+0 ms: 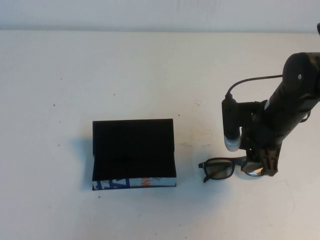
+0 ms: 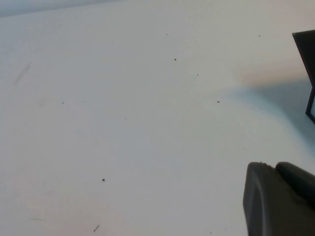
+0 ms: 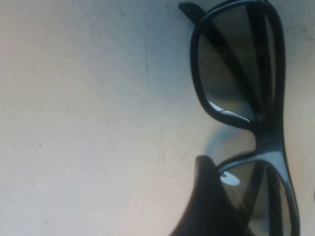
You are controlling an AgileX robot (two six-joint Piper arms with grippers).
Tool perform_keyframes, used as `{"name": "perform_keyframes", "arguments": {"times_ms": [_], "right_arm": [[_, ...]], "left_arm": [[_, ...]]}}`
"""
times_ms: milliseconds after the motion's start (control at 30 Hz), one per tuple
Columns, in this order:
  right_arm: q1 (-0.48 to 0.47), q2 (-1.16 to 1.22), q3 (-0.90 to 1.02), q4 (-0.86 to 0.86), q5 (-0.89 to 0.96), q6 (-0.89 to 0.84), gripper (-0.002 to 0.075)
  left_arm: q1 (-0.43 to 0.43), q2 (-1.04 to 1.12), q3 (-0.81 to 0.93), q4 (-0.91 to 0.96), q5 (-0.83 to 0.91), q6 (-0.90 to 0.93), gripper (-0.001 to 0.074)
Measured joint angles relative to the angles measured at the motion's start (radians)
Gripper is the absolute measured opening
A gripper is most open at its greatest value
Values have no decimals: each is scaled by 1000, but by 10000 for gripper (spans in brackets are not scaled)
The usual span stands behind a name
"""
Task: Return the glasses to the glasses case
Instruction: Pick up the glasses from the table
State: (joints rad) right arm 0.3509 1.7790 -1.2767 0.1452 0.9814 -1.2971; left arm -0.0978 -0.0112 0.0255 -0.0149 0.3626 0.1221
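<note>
Fingers (image 1: 261, 167) hide glasses (image 1: 220, 168) lens, right gripper (image 1: 261, 169)

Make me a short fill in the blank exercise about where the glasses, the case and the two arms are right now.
1. The glasses case sits with its lid ____.
2. The glasses lie on the table to the robot's ____ of the case.
3. The ____ gripper is down at the glasses; the left gripper shows only in its wrist view.

Missing words: open; right; right
</note>
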Motion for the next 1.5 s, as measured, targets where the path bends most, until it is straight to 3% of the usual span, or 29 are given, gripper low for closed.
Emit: {"name": "perform_keyframes", "arguments": {"times_ms": [1500], "right_arm": [[20,137,-91,-36,25,-23,400]], "left_arm": [[0,0,0,0,0,0,-1]]}}
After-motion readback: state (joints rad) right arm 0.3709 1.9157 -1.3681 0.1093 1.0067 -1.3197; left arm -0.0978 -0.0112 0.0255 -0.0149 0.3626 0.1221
